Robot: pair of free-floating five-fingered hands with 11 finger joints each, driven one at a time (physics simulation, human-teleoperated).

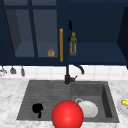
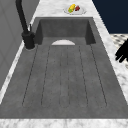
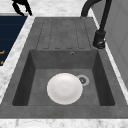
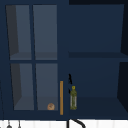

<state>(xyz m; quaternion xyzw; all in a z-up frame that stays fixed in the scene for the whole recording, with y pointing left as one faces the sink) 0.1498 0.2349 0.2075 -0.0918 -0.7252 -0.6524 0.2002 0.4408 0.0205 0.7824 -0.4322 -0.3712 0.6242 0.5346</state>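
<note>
My left hand (image 1: 37,108) hovers over the front left part of the ribbed drainboard (image 1: 47,92), fingers relaxed and holding nothing. The same hand (image 2: 122,52) shows at the counter's front edge in the left side view, and the hand (image 3: 21,5) appears again at the top left of the right side view. My right hand (image 1: 70,25) is a thin dark sliver high up, just above a green oil bottle (image 1: 73,45) on the open cabinet's lower shelf. In the upper view that hand (image 4: 70,78) hangs above the bottle (image 4: 73,98), apart from it.
A white plate (image 3: 64,88) lies in the sink basin (image 3: 40,62) beside the drain. A big red ball (image 1: 67,115) blocks the front view of the sink's front edge. The black faucet (image 1: 67,75) stands behind. A fruit plate (image 1: 124,105) rests on the right counter. A brown item (image 1: 51,52) sits behind the glass door.
</note>
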